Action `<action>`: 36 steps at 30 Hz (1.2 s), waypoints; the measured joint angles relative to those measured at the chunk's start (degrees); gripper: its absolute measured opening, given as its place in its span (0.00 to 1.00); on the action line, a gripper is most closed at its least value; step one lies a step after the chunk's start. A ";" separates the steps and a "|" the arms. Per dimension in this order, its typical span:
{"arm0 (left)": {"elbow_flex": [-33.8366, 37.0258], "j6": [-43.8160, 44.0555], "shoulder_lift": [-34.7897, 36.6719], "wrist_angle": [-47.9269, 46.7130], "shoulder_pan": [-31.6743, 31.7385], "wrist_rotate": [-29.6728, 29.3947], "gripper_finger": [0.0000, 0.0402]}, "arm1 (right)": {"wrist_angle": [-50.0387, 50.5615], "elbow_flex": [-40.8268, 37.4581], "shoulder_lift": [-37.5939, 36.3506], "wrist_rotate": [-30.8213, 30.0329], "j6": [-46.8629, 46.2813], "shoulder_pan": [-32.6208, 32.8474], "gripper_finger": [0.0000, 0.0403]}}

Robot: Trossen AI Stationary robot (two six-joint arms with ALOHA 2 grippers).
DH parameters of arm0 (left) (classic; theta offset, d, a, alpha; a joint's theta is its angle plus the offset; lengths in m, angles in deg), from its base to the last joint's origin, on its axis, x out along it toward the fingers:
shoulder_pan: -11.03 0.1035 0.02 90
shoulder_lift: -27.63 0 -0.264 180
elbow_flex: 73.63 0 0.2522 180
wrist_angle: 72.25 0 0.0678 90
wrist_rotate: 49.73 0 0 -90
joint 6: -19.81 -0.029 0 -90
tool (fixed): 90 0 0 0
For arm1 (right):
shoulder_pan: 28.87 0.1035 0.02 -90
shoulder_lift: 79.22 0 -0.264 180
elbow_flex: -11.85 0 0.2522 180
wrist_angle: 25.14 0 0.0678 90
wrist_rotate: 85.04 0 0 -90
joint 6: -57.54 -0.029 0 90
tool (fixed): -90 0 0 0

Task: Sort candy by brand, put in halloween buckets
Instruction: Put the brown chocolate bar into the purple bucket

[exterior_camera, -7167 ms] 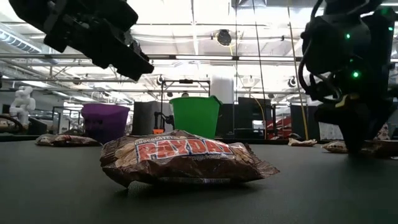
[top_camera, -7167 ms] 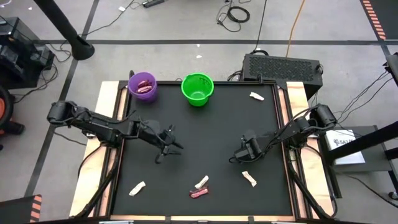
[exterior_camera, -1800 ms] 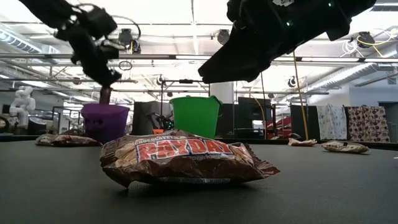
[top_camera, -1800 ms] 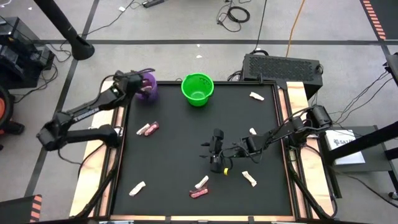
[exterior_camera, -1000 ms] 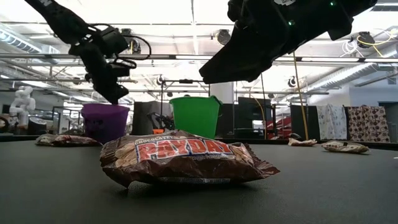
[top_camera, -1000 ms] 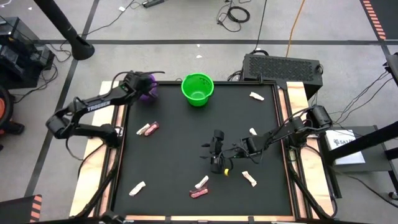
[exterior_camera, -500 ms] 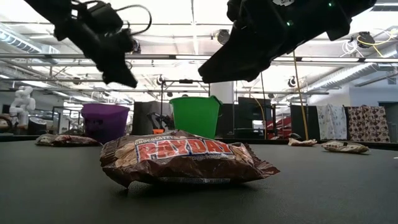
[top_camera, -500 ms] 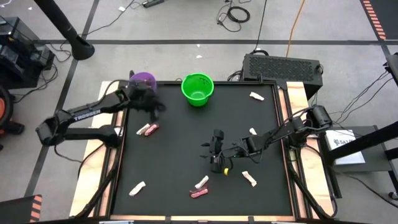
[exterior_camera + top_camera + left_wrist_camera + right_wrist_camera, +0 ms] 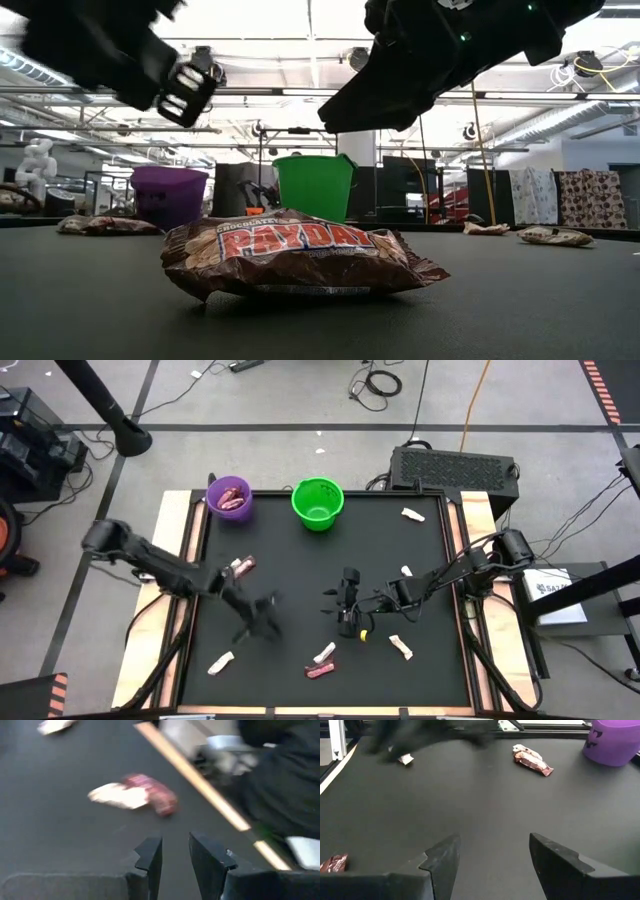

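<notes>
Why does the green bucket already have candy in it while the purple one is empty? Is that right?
It's the other way round. In the high view the purple bucket holds pink-red candy, and the green bucket looks empty.

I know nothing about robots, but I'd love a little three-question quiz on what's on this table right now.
1. True or false: the green bucket already holds candy.
2. Which bucket has pink-red bars in it? A) purple B) green C) both
3. Fill in: the right gripper hangs over the table with its fingers ____ and nothing between them.

Key
1. False; its inside shows only green.
2. A, the purple bucket.
3. Open. The left gripper is also empty, over the mat to its left.
</notes>
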 joint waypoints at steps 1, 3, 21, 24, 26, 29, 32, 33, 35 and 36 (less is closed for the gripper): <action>0.00 -0.01 -2.56 4.26 -2.45 -0.01 0.25 | 0.02 0.00 0.00 0.00 0.00 0.00 0.57; -0.13 0.04 -7.73 11.92 -6.60 -1.72 0.25 | 0.04 0.00 0.00 0.00 0.00 0.00 0.57; -10.59 3.54 -30.26 18.99 -11.72 -16.37 0.26 | 0.56 0.00 0.00 0.00 -9.00 2.36 0.57; -10.75 5.94 -31.33 19.46 -12.07 -16.31 0.30 | 0.85 0.00 0.00 0.00 -10.38 3.68 0.57; -10.75 6.42 -31.88 19.68 -12.47 -16.31 0.36 | 0.95 0.00 0.00 0.00 -10.69 4.61 0.57; -11.07 7.89 -32.43 20.23 -13.07 -16.58 0.46 | 0.92 0.00 0.00 0.02 -10.23 5.58 0.57; -11.08 11.55 -33.02 21.68 -13.29 -17.99 0.56 | 0.52 0.00 0.00 0.00 -9.43 5.79 0.57; -11.08 12.26 -33.18 22.00 -13.28 -18.73 0.59 | 0.47 0.00 0.00 -0.02 -9.34 5.79 0.57; -11.08 12.77 -33.23 21.99 -13.28 -21.10 0.62 | 0.36 0.00 0.00 -0.05 -9.25 5.75 0.57; -11.08 14.03 -33.23 21.96 -13.28 -22.55 0.63 | 0.34 0.00 0.00 -0.20 -9.22 5.65 0.57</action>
